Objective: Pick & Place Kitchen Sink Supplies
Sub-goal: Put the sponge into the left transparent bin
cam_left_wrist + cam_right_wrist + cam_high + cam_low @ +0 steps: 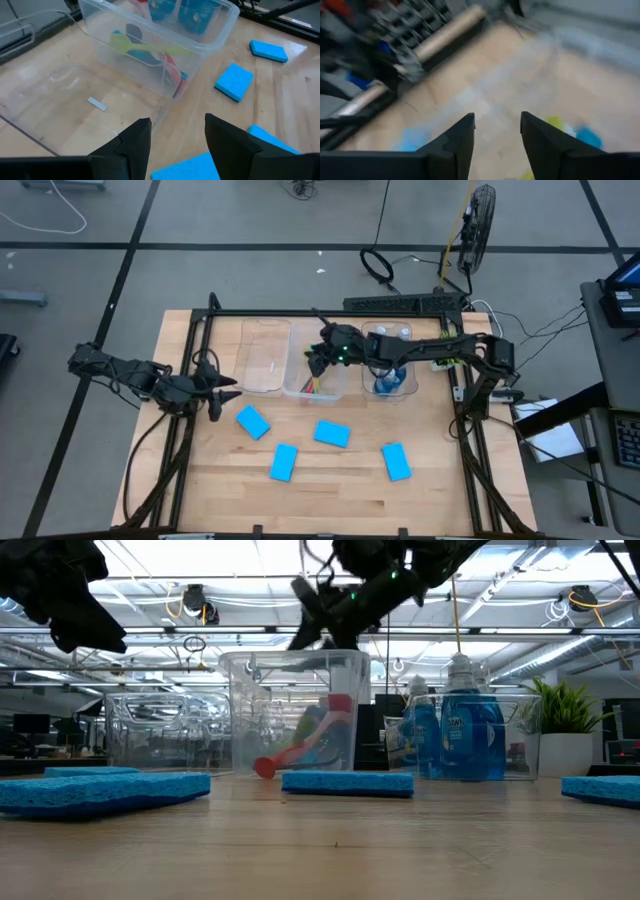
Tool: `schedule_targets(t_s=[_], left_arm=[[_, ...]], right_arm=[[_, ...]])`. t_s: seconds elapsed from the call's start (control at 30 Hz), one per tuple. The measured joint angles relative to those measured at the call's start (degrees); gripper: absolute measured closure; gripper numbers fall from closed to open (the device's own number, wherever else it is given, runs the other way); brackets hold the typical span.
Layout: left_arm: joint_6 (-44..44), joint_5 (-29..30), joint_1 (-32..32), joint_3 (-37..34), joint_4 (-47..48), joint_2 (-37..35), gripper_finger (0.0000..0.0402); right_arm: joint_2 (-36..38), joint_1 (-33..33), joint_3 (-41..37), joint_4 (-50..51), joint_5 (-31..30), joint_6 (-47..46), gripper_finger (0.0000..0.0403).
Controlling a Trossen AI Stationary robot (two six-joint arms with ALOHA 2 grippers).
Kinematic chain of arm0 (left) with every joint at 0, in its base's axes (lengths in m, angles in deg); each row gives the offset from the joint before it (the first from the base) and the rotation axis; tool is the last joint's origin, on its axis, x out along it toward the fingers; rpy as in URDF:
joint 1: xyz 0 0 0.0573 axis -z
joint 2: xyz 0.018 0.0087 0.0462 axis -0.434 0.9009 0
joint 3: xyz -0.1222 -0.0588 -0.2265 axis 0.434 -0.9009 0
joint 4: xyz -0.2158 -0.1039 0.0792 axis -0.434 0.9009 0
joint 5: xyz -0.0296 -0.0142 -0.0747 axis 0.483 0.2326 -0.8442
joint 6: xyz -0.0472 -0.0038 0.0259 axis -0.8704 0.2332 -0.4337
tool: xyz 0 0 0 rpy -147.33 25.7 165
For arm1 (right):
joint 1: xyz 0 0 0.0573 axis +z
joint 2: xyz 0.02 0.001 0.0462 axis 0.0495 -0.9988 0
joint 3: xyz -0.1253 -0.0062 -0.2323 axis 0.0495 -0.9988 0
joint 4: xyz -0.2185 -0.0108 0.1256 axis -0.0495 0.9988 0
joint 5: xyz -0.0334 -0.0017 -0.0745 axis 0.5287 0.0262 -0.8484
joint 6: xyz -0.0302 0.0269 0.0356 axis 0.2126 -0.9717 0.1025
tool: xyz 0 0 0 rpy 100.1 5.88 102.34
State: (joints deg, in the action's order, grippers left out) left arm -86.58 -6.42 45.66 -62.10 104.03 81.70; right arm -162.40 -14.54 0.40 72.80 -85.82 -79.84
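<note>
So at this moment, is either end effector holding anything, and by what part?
Nothing is held. The right end effector is open above the brush bin, empty. The left end effector is open over a sponge, not gripping it.

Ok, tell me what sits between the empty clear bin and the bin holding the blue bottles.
In the high view, a third clear bin holding the brushes sits between the empty bin and the bottle bin.

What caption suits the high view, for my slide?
Right gripper open over the brush bin; left gripper open near four sponges.
</note>
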Motion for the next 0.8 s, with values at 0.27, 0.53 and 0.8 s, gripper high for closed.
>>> schedule_targets(t_s=[0.27, 0.53, 0.8], left_arm=[[-4.5, -7.2, 0.0, 0.0, -0.1, 4.3, 0.0215], [-17.5, -15.0, 0.0, 0.0, -0.2, 14.1, 0.0215], [-41.9, -22.4, 0.0, 0.0, -0.2, 23.3, 0.0215]], right_arm=[[8.3, 2.4, 0.0, -5.8, 0.0, 11.8, 0.0251], [19.7, 5.8, 0.0, -4.5, -0.4, 18.9, 0.0252], [28.8, 8.9, 0.0, 3.8, -0.5, 21.8, 0.0256]])
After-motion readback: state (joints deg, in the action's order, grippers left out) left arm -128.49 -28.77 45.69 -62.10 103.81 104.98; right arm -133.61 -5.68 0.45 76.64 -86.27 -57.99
